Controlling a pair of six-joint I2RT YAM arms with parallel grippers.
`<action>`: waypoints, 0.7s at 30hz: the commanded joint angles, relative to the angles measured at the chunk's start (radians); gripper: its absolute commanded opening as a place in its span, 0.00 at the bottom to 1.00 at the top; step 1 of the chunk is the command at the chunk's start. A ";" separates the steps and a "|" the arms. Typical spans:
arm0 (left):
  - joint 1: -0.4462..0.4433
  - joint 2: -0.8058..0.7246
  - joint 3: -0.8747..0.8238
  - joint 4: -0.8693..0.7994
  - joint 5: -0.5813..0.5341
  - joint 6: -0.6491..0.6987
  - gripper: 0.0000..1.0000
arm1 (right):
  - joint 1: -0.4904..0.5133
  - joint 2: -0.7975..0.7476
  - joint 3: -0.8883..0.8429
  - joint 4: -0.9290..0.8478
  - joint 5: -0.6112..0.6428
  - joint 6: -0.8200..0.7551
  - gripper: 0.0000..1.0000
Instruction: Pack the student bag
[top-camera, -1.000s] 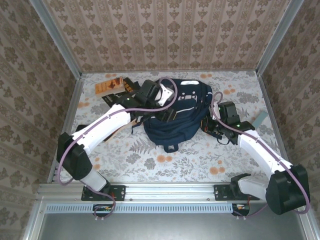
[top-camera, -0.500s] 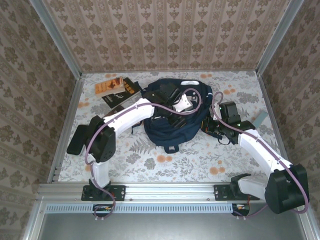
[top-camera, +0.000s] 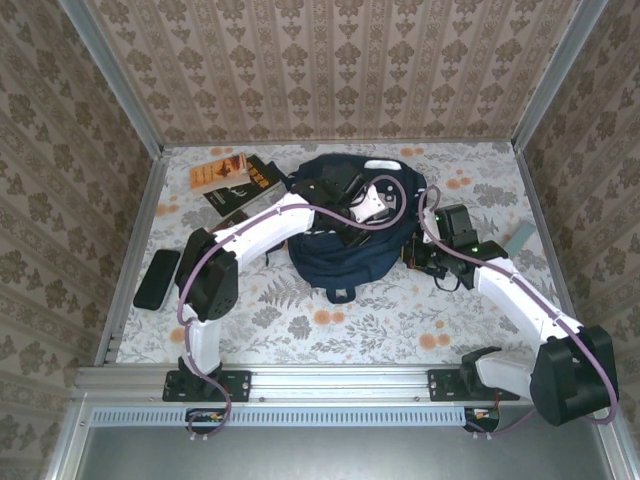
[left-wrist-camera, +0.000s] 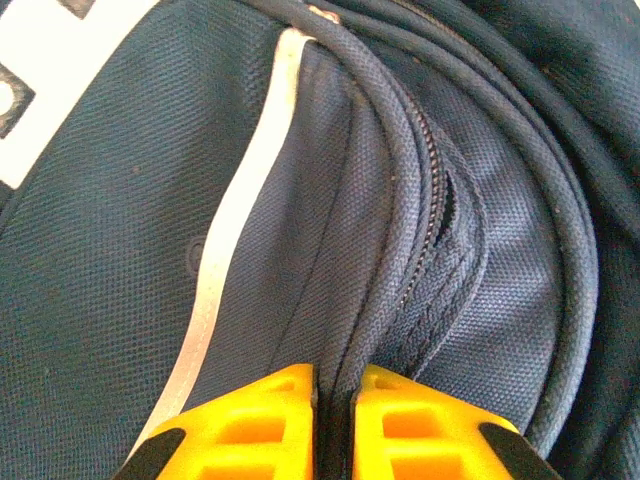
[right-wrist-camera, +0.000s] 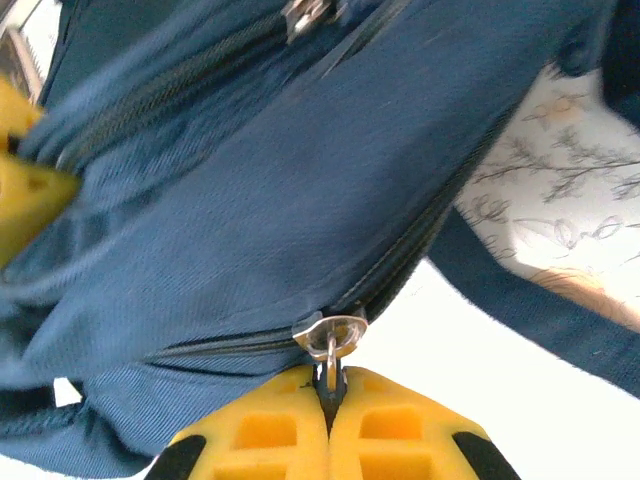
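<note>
Top: bag (top-camera: 345, 258) far centre of table (top-camera: 300, 310); left gripper (top-camera: 350, 212) over its top, right gripper (top-camera: 418, 252) at its right edge | Left wrist: jaws pinched on bag fabric beside zip (left-wrist-camera: 428, 215) | Right wrist: jaws clamped on zip pull (right-wrist-camera: 330, 335)

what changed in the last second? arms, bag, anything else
The left gripper moved a little to the right over the student bag, and is now closed on a fold of fabric beside a zipper. The right gripper stayed shut on the zipper pull at the bag's right side. The bag and the books stayed put.
</note>
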 joint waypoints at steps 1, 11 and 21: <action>0.027 0.017 0.040 0.110 -0.120 -0.169 0.11 | 0.080 -0.037 0.030 -0.063 -0.032 -0.038 0.00; 0.025 -0.011 0.002 0.206 -0.094 -0.331 0.08 | 0.254 -0.037 -0.006 0.091 -0.195 0.020 0.00; 0.067 -0.071 -0.068 0.286 0.027 -0.424 0.07 | 0.261 -0.114 -0.092 0.196 -0.189 0.035 0.00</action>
